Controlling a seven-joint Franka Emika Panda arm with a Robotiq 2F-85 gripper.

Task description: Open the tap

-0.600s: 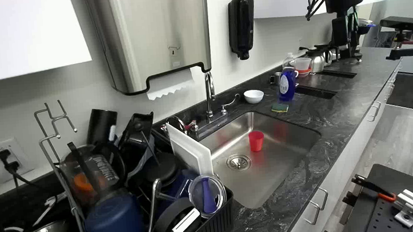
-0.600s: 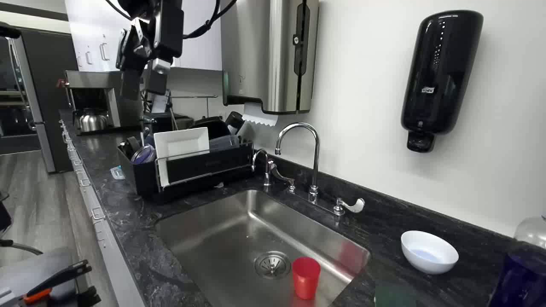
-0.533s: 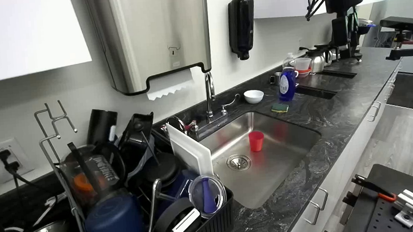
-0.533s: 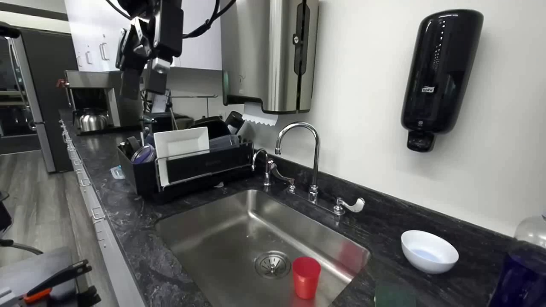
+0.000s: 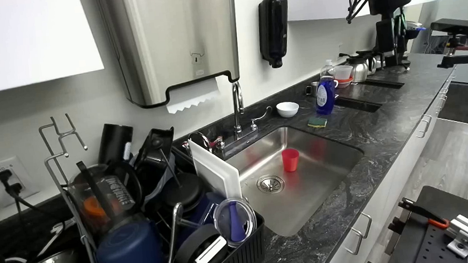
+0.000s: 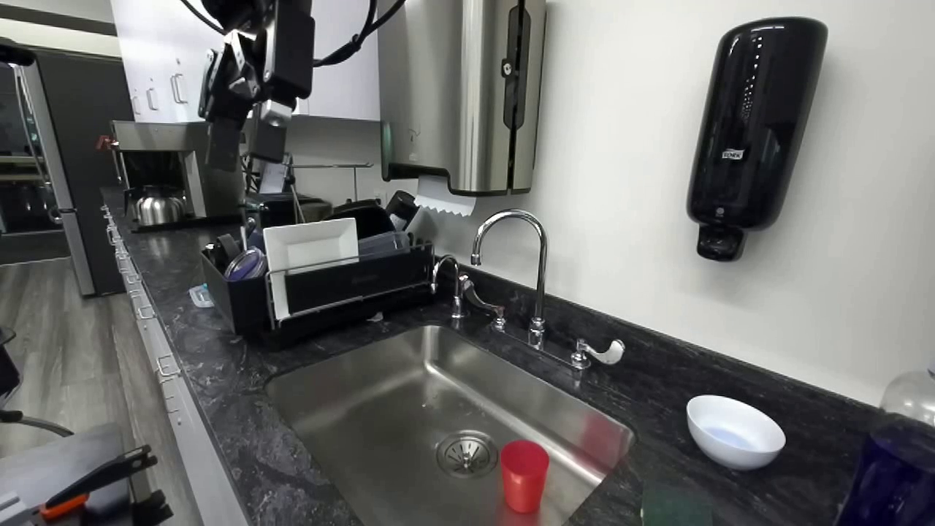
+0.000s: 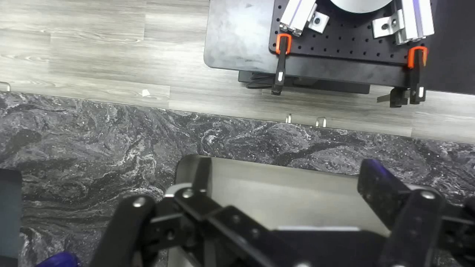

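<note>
Countertop [image 5: 381,148] of dark, pale-veined stone stretches away in both exterior views. Above it is mounted a steel paper towel dispenser [image 5: 179,34]. A steel sink [image 6: 380,416] is set into the countertop, and just beside it stands a crowded black dish rack [image 6: 380,277].

High in an exterior view hangs the gripper [image 6: 245,146], fingertips pointing down. In the wrist view its two black fingers [image 7: 380,193] stand wide apart — released, with the sink's steel showing between them. A black soap dispenser [image 6: 756,124] is fixed above the countertop. The tap [image 6: 541,281], well apart from the gripper, stands upright at the back edge of the sink, its slim chrome spout arching over at the top; a smaller curved spout [image 6: 457,296] rises between it and the dish rack.

Next come a square white plate [image 6: 310,241] standing on edge in the dish rack, a blue bottle [image 5: 327,98] on the countertop, a white bowl [image 6: 734,435] near the tap, and a red cup [image 6: 524,478] upright in the sink, just beside the drain [image 6: 467,454]. A green and yellow sponge [image 5: 317,122] lies near the sink's edge. Smallest are the tap's metal handles [image 6: 612,352] at its base — one to either side of the spout, splayed away from each other.
</note>
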